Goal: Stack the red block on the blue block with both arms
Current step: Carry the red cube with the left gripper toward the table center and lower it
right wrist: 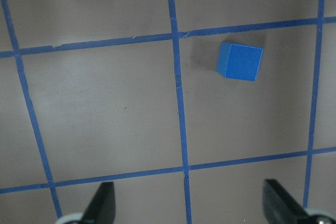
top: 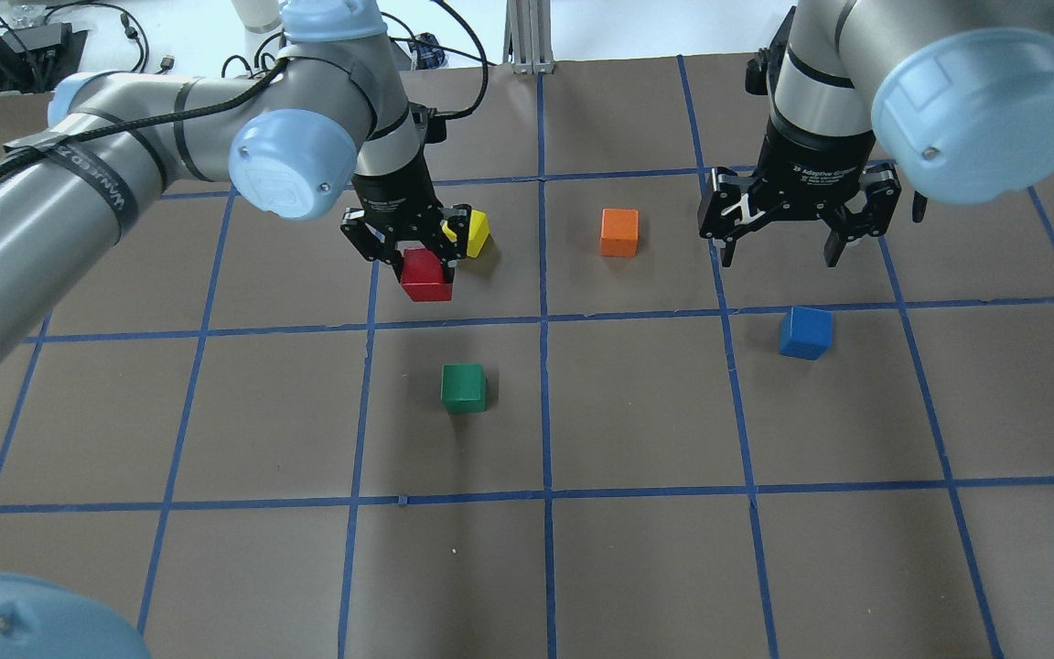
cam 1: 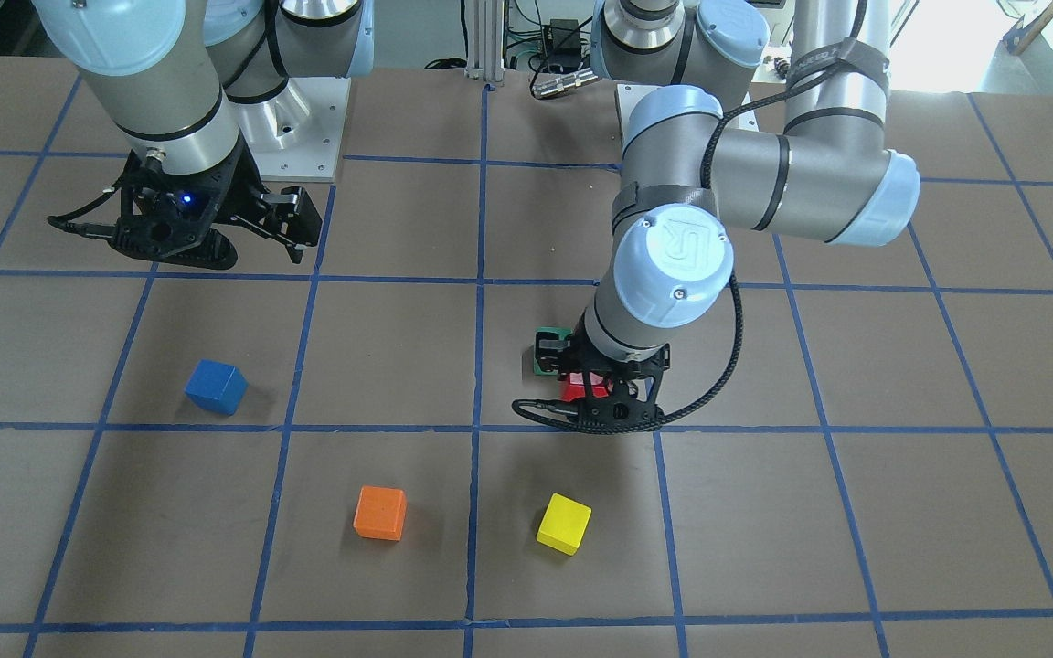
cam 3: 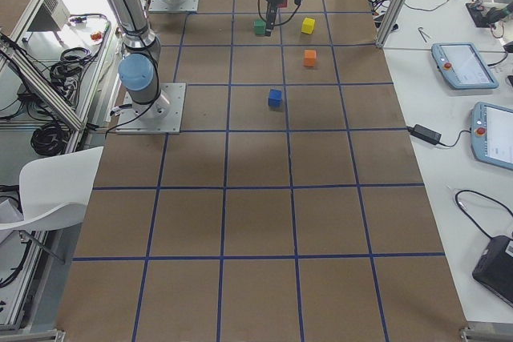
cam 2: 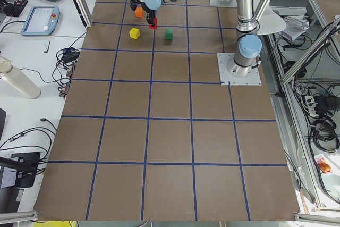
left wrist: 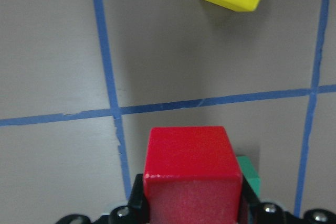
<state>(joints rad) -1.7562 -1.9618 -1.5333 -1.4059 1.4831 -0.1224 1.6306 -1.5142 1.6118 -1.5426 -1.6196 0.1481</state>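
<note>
My left gripper (top: 410, 261) is shut on the red block (top: 424, 275) and holds it above the table; the block also shows in the left wrist view (left wrist: 191, 174), in the front view (cam 1: 574, 387) and in the left side view (cam 2: 153, 23). The blue block (top: 804, 331) sits on the table on the robot's right; it shows in the front view (cam 1: 216, 386) and the right wrist view (right wrist: 239, 61). My right gripper (top: 783, 240) is open and empty, hovering beyond the blue block.
A green cube (top: 463, 386) lies near the table's middle, close to the left gripper. A yellow cube (top: 477, 232) sits in front of the left gripper. An orange cube (top: 619, 232) lies between the two grippers. Blue tape lines grid the brown table (top: 637, 567).
</note>
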